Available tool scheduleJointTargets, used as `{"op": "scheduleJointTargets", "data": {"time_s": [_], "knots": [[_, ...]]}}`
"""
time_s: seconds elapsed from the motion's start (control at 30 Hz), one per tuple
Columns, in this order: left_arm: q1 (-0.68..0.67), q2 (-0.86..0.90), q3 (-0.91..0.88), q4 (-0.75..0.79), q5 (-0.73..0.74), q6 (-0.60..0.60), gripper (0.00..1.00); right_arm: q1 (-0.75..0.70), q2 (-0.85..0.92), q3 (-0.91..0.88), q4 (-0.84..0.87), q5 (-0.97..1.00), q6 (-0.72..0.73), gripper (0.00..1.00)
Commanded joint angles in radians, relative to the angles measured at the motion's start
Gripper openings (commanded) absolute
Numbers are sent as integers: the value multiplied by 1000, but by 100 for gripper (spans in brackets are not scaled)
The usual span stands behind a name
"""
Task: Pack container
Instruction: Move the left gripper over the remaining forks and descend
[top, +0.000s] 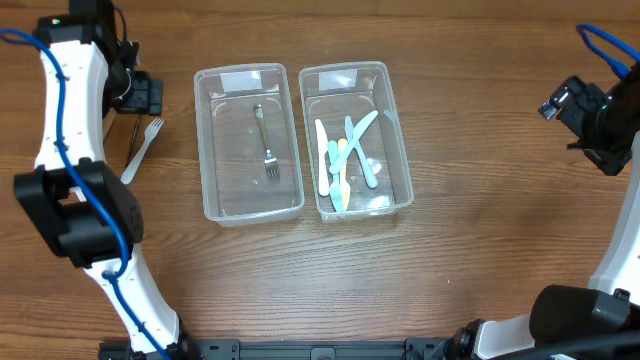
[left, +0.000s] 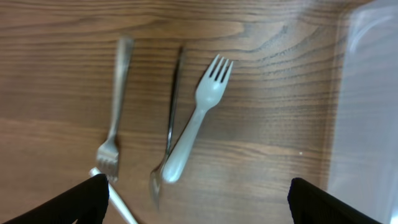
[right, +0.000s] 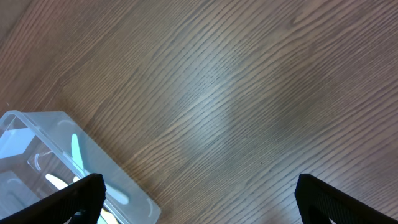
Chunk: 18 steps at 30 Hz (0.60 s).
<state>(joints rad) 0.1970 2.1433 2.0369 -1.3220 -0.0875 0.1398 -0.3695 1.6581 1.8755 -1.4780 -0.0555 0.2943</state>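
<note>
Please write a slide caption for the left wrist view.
A white plastic fork overlaps a dark metal fork beside a lighter metal fork on the wooden table.

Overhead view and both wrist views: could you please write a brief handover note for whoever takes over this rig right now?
Left tool: open, empty, above the unpacked cutlery.
Right tool: open, empty, over the table to the right of the right container.
Done: one metal fork lies in the left container; pastel plastic cutlery lies in the right container.
To do: a white plastic fork and two pieces of loose metal cutlery lie on the table left of the containers, not yet packed.
</note>
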Motion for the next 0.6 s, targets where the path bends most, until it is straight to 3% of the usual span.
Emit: {"op": "scheduleJointTargets", "data": {"time_s": [0.0, 0.57], "knots": [[-2, 82, 0, 27, 80, 76, 90, 3, -7, -1, 7, -2, -3, 100], [-36, 291, 0, 135, 81, 120, 90, 3, -7, -1, 10, -2, -6, 100]]}}
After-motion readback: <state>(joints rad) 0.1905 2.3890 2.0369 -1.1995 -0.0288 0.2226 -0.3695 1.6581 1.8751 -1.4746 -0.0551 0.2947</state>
